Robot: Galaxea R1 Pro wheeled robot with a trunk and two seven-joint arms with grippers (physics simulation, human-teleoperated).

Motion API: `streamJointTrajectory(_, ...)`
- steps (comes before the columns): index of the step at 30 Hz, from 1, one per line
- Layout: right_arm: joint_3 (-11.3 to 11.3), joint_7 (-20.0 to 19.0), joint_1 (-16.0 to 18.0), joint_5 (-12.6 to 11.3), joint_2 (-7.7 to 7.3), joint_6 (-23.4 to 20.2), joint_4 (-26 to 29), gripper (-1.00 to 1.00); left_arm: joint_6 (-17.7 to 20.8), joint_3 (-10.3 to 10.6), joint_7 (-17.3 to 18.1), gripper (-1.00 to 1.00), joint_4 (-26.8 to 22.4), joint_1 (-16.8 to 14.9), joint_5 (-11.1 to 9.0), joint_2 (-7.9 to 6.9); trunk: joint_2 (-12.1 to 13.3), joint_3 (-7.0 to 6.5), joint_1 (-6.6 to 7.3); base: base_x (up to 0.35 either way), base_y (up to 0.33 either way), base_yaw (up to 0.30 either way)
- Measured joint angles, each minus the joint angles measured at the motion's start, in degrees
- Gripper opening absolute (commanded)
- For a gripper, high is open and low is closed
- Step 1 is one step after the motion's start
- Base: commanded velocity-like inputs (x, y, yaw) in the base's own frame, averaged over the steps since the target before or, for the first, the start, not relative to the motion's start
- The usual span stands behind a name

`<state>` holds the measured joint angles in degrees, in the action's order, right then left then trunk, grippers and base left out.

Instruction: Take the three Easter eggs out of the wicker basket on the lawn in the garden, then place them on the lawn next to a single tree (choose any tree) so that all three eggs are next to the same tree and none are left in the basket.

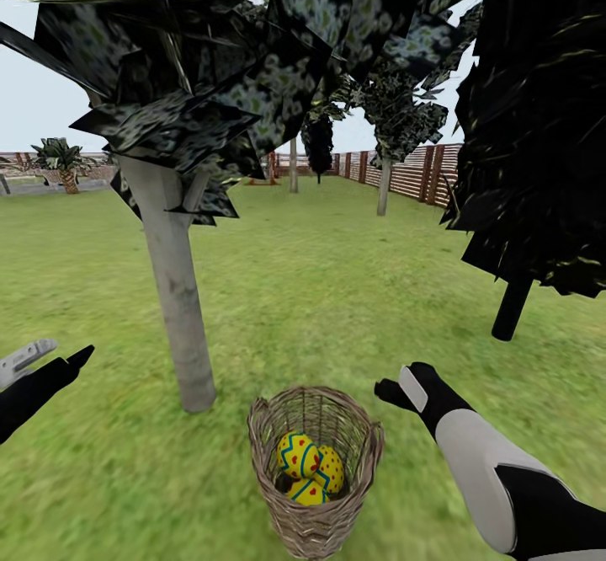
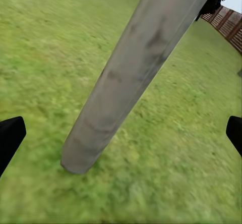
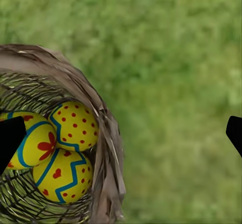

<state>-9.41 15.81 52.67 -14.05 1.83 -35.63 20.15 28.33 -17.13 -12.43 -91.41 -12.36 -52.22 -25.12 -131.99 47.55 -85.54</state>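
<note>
The wicker basket [image 1: 316, 506] stands on the lawn [image 1: 337, 291] just ahead of me, holding three yellow Easter eggs [image 1: 307, 464] with blue zigzags and red marks. In the right wrist view the eggs [image 3: 63, 176] lie together inside the basket's braided rim [image 3: 108, 148]. My right gripper [image 1: 402, 388] hovers open to the right of the basket, slightly above it, and holds nothing. A pale grey tree [image 1: 177, 291] rises just left of and behind the basket. My left gripper [image 1: 59, 352] hangs open and empty left of that trunk [image 2: 141, 72].
A black-trunked tree [image 1: 512, 308] with near-black foliage stands to the right. More trees [image 1: 384, 186] and a brown slat fence [image 1: 412, 173] lie far back. Dark leaf clusters [image 1: 252, 56] hang overhead. Open grass [image 1: 76, 275] spreads to the left and ahead.
</note>
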Motion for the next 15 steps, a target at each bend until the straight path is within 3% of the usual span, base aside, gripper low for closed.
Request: streamJointTrajectory(15, 0.33, 0.05, -0.04, -0.02, 0.24, -0.09, 2.29, 1.0, 0.0, 0.0, 0.0, 1.0, 0.0, 0.0, 0.0, 0.0, 6.02, -2.69, 3.3, 0.0, 0.0, 0.0)
